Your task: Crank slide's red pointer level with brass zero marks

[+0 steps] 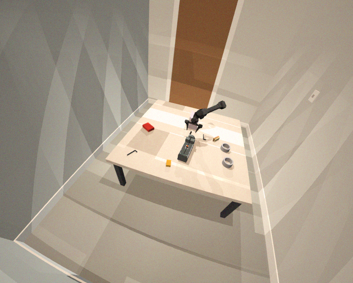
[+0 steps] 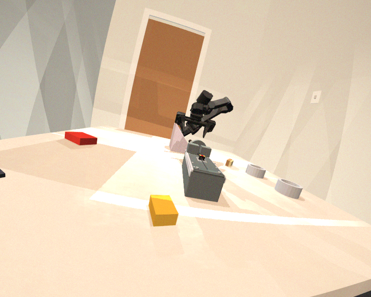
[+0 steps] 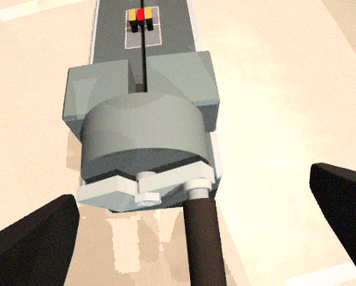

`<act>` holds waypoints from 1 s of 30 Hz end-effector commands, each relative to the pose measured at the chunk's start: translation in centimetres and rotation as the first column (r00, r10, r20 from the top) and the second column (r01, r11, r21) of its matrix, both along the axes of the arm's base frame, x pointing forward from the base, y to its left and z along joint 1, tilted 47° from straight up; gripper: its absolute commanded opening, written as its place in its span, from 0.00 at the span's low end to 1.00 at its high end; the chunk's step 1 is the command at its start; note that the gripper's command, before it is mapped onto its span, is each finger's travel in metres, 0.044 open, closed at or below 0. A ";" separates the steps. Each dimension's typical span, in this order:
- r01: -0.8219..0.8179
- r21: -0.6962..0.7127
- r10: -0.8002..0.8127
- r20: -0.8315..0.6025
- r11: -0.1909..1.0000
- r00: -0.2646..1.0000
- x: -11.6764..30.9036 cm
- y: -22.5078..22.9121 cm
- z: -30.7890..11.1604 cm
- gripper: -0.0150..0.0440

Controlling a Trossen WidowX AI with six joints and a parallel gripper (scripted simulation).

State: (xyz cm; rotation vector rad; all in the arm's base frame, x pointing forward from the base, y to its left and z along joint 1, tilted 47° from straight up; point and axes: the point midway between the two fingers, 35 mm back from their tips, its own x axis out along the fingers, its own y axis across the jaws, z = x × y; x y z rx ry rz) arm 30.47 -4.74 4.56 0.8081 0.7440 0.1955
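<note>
A dark grey machine (image 1: 185, 154) (image 2: 203, 185) (image 3: 177, 32) stands on the table. Its red pointer (image 1: 187, 146) (image 2: 201, 155) (image 3: 140, 14) sits between two brass marks (image 3: 132, 15) (image 3: 148, 13) and looks about level with them; the slanted wrist view does not show whether exactly. The pale crank arm (image 3: 171, 179) is on the machine's end face. Its dark handle (image 1: 190, 132) (image 2: 190, 141) (image 3: 205, 240) points toward the wrist camera, right of the hub there. My gripper (image 1: 191, 131) (image 2: 194, 136) (image 3: 194, 191) is open and empty, above the handle end, with the handle between its fingers in the wrist view, not gripped.
A pinkish slab (image 2: 178, 140) stands behind the machine. A red block (image 1: 148, 126) (image 2: 80, 138) lies left, a yellow block (image 1: 168, 162) (image 2: 163, 210) in front. Two grey rings (image 1: 225, 150) (image 1: 227, 165) and a small tan block (image 1: 216, 138) (image 2: 229, 162) are right. A black angled key (image 1: 131, 152) lies left.
</note>
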 end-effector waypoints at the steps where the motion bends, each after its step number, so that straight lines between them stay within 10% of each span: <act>1: 0.005 0.007 -0.005 -0.019 1.000 1.000 -0.2 0.4 -0.9 1.00; 30: 0.005 0.009 -0.005 -0.018 1.000 1.000 -0.1 3.9 -4.0 1.00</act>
